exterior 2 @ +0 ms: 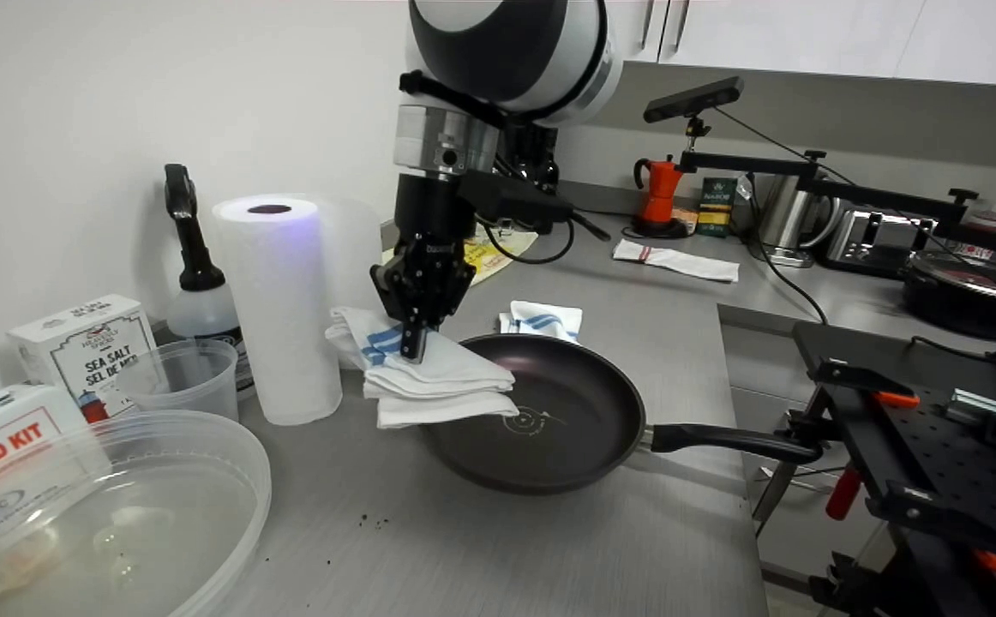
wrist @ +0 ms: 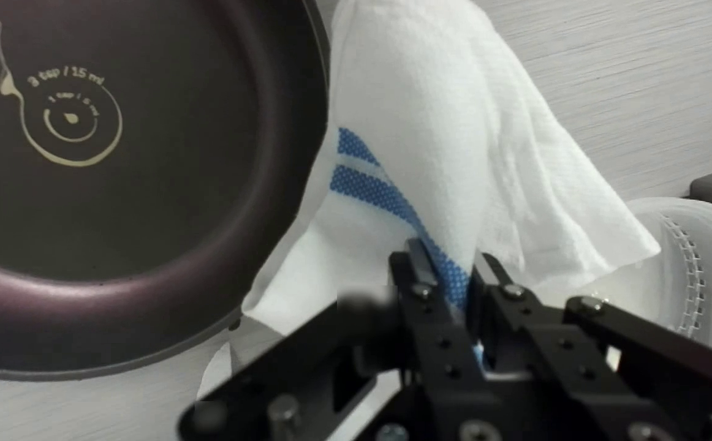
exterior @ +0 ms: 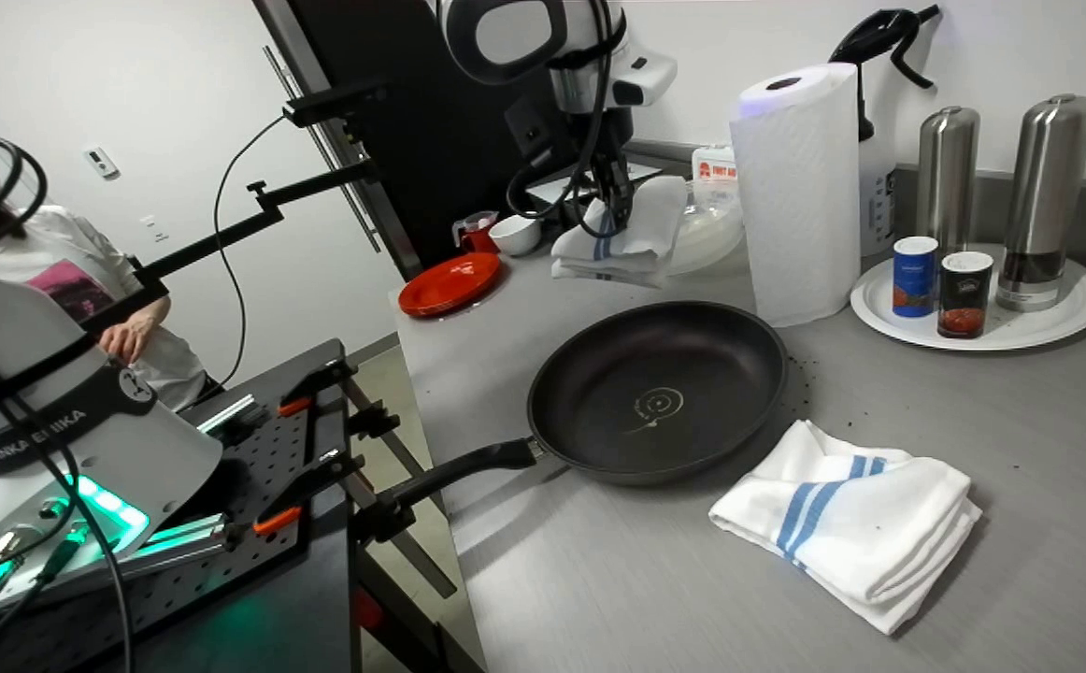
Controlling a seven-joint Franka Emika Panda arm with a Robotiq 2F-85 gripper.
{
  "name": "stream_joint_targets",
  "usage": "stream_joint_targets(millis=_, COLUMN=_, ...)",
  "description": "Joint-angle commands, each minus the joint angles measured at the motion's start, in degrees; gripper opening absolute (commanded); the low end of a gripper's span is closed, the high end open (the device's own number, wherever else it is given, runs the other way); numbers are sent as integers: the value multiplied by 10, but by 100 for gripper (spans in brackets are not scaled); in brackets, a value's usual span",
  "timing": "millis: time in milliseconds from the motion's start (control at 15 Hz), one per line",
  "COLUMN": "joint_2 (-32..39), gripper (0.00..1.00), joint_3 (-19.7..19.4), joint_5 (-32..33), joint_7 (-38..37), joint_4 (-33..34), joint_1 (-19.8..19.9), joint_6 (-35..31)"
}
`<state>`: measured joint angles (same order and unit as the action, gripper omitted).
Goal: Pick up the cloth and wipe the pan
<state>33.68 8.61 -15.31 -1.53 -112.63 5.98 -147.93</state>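
Observation:
My gripper point(exterior: 612, 221) is shut on a folded white cloth with blue stripes point(exterior: 646, 229) and holds it in the air beside the black pan point(exterior: 599, 402). In an exterior view the gripper point(exterior 2: 413, 346) and held cloth point(exterior 2: 442, 377) overlap the edge of the pan point(exterior 2: 567, 428). In the wrist view the gripper point(wrist: 450, 260) pinches the cloth point(wrist: 417, 104) along its stripes, and the cloth hangs beside the rim of the pan point(wrist: 172, 196). A second folded white cloth with blue stripes point(exterior: 851, 523) lies on the counter; it also shows behind the pan point(exterior 2: 543, 319).
A paper towel roll point(exterior: 797, 206) stands near the pan. A white plate point(exterior: 1020, 338) bears metal grinders and spice jars. A clear plastic tub point(exterior 2: 207, 548) and first aid box point(exterior 2: 9, 463) stand nearby. Red plates point(exterior: 450, 283) lie at the counter's edge. Dark crumbs point(exterior 2: 369, 519) dot the counter.

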Motion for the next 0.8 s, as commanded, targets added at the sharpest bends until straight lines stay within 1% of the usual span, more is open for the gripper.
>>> stream_joint_targets(millis=0, joint_2=-36, gripper=4, joint_3=-19, joint_5=2, joint_7=-7, joint_4=-22, joint_1=-19, joint_6=11)
stream_joint_targets(millis=133, joint_2=-40, gripper=4, joint_3=-24, joint_5=1, joint_7=-11, joint_4=-30, joint_1=-22, joint_6=5)
stream_joint_targets(millis=400, joint_2=-34, gripper=4, joint_3=-28, joint_5=-11, joint_7=-8, joint_4=-50, joint_1=-15, joint_6=-3)
stream_joint_targets(millis=667, joint_2=0, gripper=4, joint_3=-50, joint_5=-4, joint_7=-52, joint_4=-76, joint_1=-34, joint_6=-70)
stream_joint_targets(millis=733, joint_2=12, gripper=4, joint_3=-48, joint_5=-11, joint_7=-59, joint_4=-78, joint_1=-33, joint_6=-87)
